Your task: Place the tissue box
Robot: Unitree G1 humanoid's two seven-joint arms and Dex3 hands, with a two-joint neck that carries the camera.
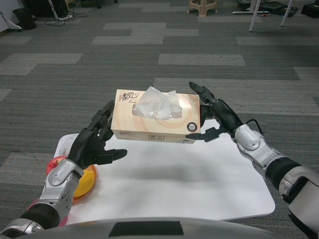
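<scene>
A beige tissue box (157, 117) with a white tissue sticking out of its top hangs above the white table (199, 189), casting a shadow on it. My left hand (96, 141) presses its fingertips against the box's left end, thumb stretched out below. My right hand (215, 115) clamps the right end, with fingers over the top corner and the thumb under the bottom edge. The box is held level between the two hands, over the far half of the table.
An orange dish (85, 182) lies at the table's left edge under my left forearm, with a red thing (54, 165) beside it. Grey carpet surrounds the table; a stool (203, 6) and table legs stand far behind.
</scene>
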